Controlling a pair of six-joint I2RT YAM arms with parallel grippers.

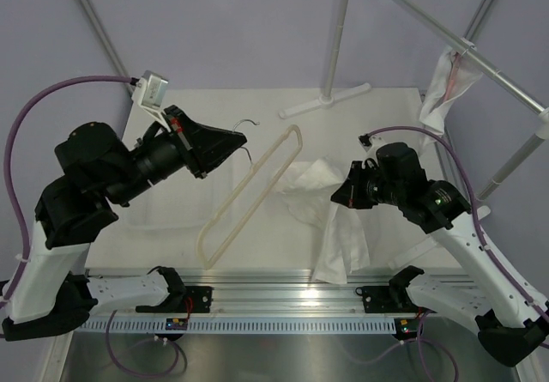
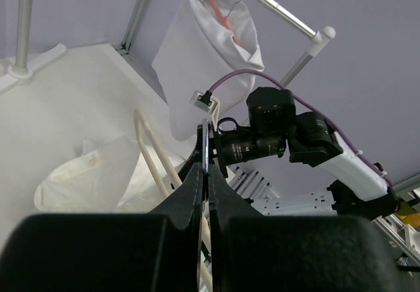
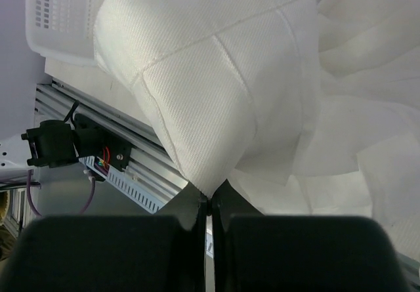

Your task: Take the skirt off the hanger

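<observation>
A cream hanger [image 1: 250,195] slants above the table, and its thin metal hook [image 2: 205,141] is pinched in my shut left gripper [image 1: 243,144] [image 2: 206,168]. To the hanger's right lies the rumpled white skirt [image 1: 319,191] [image 2: 98,174], its edge below the hanger's bars [image 2: 149,149]. I cannot tell whether it is still attached. My right gripper [image 1: 337,198] [image 3: 210,199] is shut on a fold of the skirt [image 3: 216,75]. Part of the cloth drapes over the table's near edge [image 1: 339,249].
A clothes rail stand [image 1: 338,39] rises at the back with its foot [image 1: 324,101] on the table. Another white garment [image 1: 446,81] [image 2: 210,49] hangs from the rail at the right. A white perforated basket [image 3: 59,16] sits near the front aluminium rail [image 1: 283,296].
</observation>
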